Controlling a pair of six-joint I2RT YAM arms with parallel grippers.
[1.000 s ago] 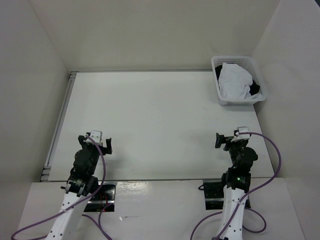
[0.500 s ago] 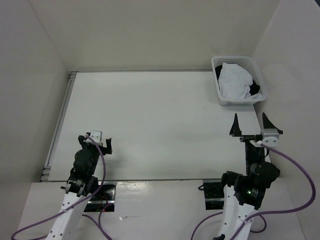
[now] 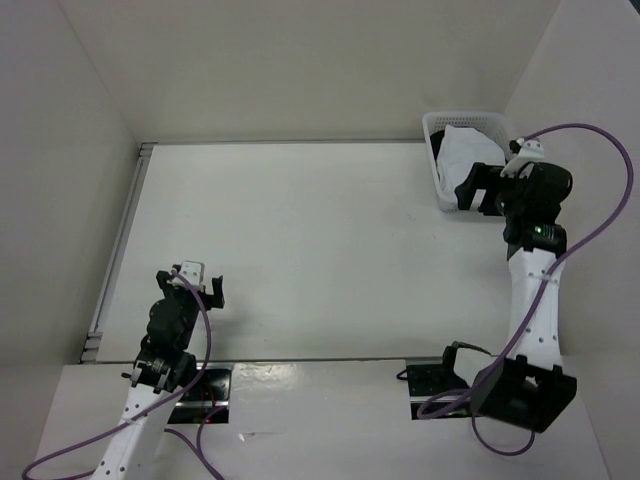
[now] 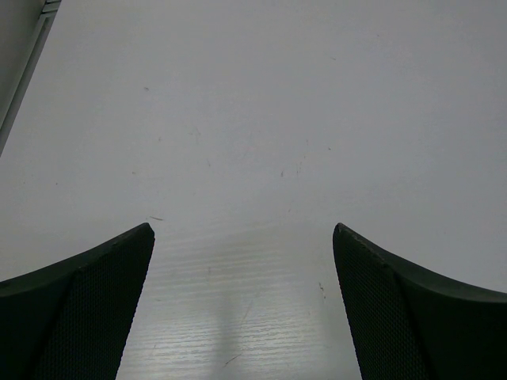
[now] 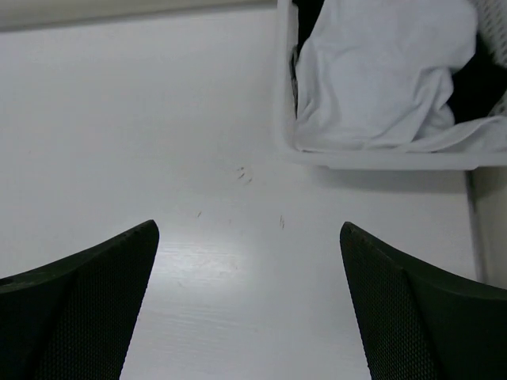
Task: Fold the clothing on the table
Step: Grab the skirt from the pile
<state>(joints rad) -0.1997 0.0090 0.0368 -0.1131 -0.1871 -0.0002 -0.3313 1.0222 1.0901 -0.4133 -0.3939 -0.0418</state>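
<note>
Tool on the right (image 3: 473, 192), jaws wide and empty, has swung out just short of the white plastic lattice basket (image 3: 441, 196) at the flat white desk's (image 3: 300, 230) far-right corner. Thin wrinkly white clothing (image 3: 462, 150) lies bunched inside, pickup pending. Left tool (image 3: 203, 284) parked, wide, empty. Basket rim crowds the reach; desk leftward open.

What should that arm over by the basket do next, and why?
Probably reach the right tool forward and down onto the clothing. The tool is open and empty, hovering just short of the basket, and the clothing lies bunched inside it, not on the table.
</note>
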